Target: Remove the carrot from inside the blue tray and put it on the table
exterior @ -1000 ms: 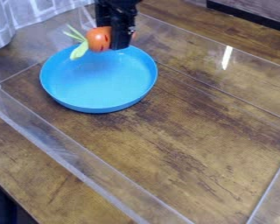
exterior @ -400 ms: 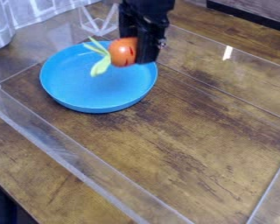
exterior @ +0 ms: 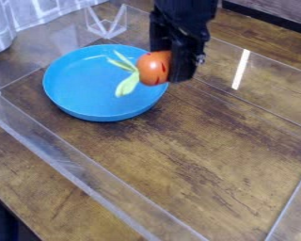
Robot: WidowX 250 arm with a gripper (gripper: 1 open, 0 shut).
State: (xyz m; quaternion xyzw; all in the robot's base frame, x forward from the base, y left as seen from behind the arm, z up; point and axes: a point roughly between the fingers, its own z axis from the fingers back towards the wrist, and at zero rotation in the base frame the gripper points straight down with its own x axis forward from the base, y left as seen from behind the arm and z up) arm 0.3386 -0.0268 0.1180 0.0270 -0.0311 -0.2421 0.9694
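Observation:
My black gripper (exterior: 164, 66) points down over the right rim of the blue tray (exterior: 84, 89) and is shut on the carrot (exterior: 152, 67). The carrot is orange, held lifted in the air, with its light green leaves (exterior: 123, 75) trailing left over the tray. The round tray lies on the dark wooden table (exterior: 203, 151) at the upper left and has nothing else inside it. The fingertips are partly hidden behind the carrot.
A clear plastic edging strip (exterior: 78, 174) runs diagonally across the table's near left side. A pale object (exterior: 0, 28) stands at the far left corner, and a clear wire-like stand (exterior: 109, 19) sits behind the tray. Bare wood stretches right of the tray.
The gripper has carried the carrot rightward and toward the camera, from over the tray's far rim to above its right rim. The tray has stayed where it was.

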